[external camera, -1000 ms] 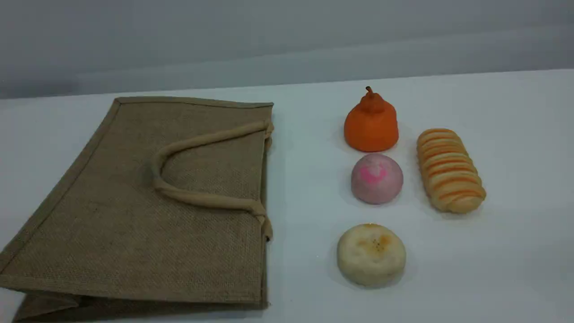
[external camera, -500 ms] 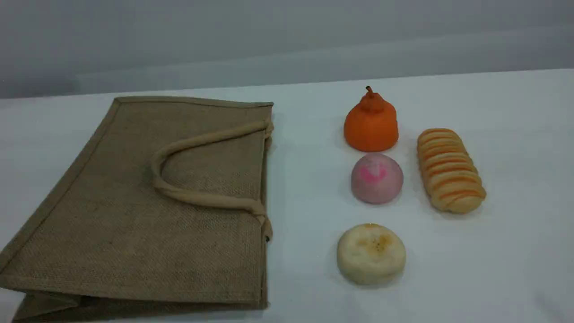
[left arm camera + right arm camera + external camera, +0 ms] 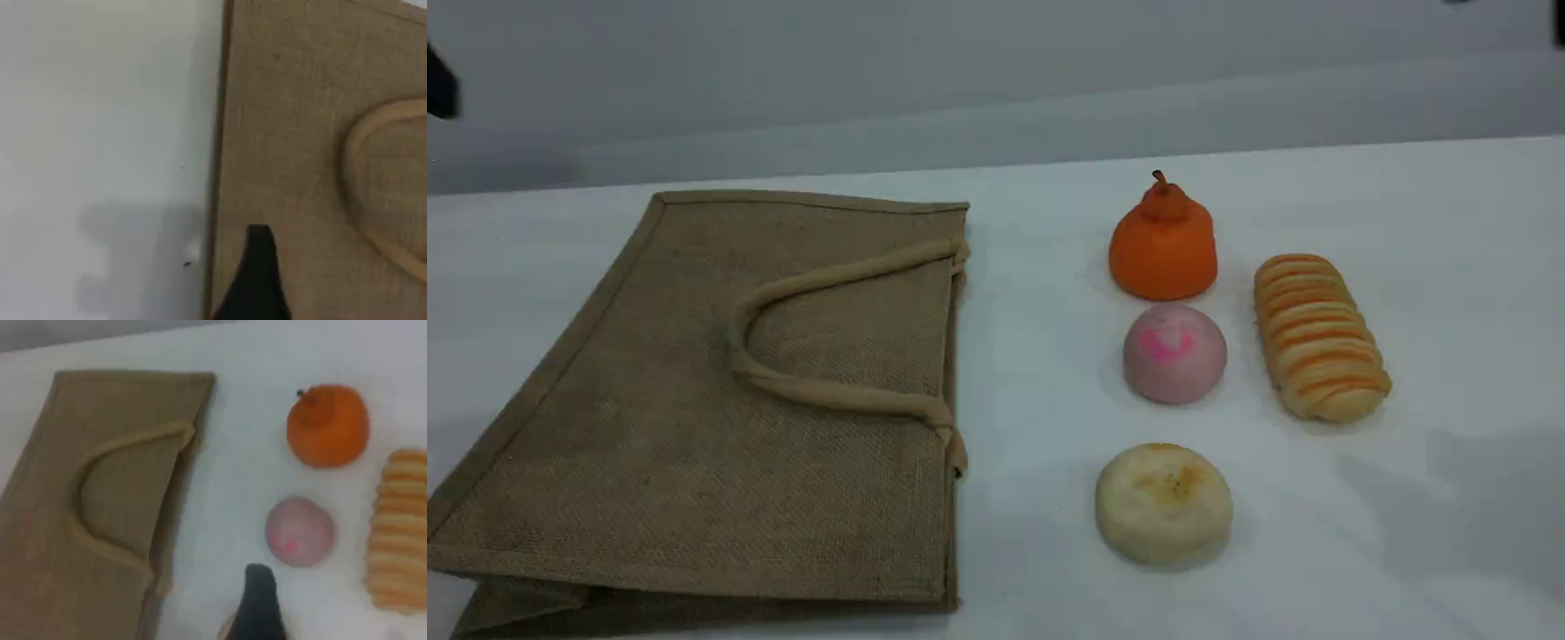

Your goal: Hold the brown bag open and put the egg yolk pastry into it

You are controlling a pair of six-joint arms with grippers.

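Hovering my left gripper (image 3: 257, 280) over the bag (image 3: 720, 400), right gripper (image 3: 257, 603) near the pastry (image 3: 1163, 504); both spread. Bag flat, mouth at 3 o'clock.

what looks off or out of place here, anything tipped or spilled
Nothing is spilled or damaged. The brown bag lies flat on its side, mouth shut, not standing. The egg yolk pastry sits upright on the table, apart from the bag.

Tan-brown bag (image 3: 694, 444), beige handle (image 3: 818, 391); cream pastry (image 3: 1163, 504), golden speckled top.
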